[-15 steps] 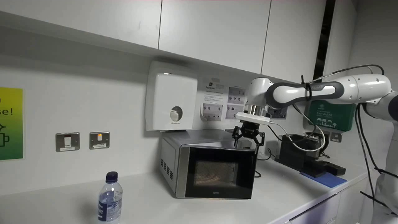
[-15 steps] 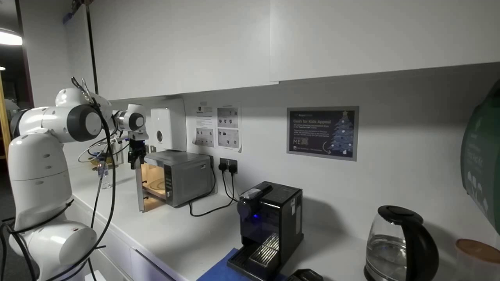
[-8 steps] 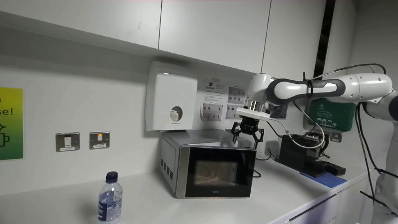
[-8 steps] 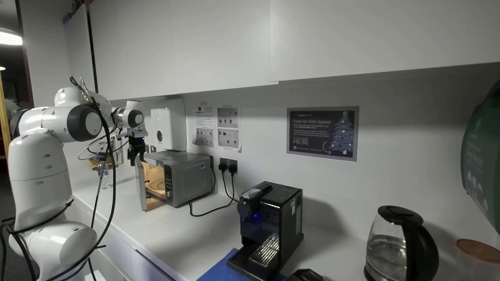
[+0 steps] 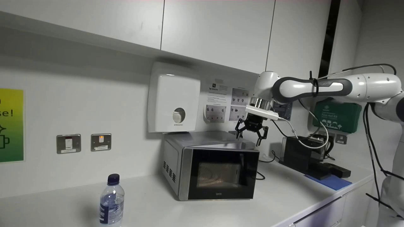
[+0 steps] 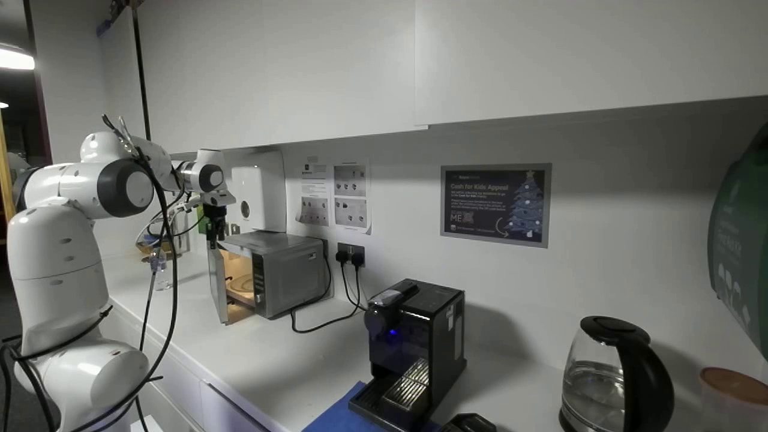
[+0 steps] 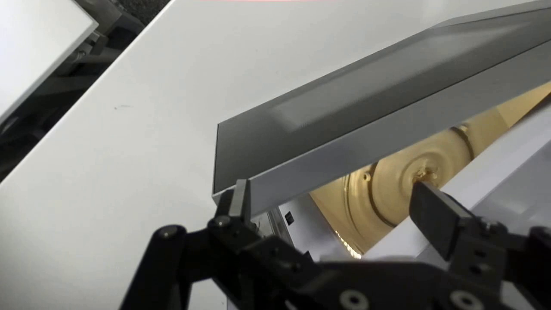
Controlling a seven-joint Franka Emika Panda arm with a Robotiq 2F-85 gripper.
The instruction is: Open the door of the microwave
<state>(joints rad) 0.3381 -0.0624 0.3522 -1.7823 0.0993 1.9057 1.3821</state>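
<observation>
The microwave (image 5: 202, 138) is a silver-grey box against the wall. Its door (image 5: 225, 190), with a dark window, stands partly open. In an exterior view the door's free edge (image 6: 219, 288) is apart from the microwave's body (image 6: 294, 276), and the lit interior (image 6: 240, 267) shows between them. My gripper (image 5: 248, 140) is open and empty above the door's free end; it also shows in an exterior view (image 6: 217, 239). In the wrist view my gripper (image 7: 331, 191) has its fingers wide apart. One fingertip (image 7: 240, 198) overlaps the door's top edge (image 7: 323, 170) in the picture; the other is over the microwave.
A water bottle (image 5: 112, 201) stands on the counter before the microwave. A white dispenser (image 5: 175, 101) hangs above it. A black coffee machine (image 6: 414, 354) and a kettle (image 6: 618, 378) stand farther along. Wall cabinets (image 5: 217, 31) overhang. Cables (image 5: 311, 146) loop from the arm.
My gripper has risen from beside the door's free edge to above it, and the wrist has tilted. The door's free edge has shifted slightly toward the microwave.
</observation>
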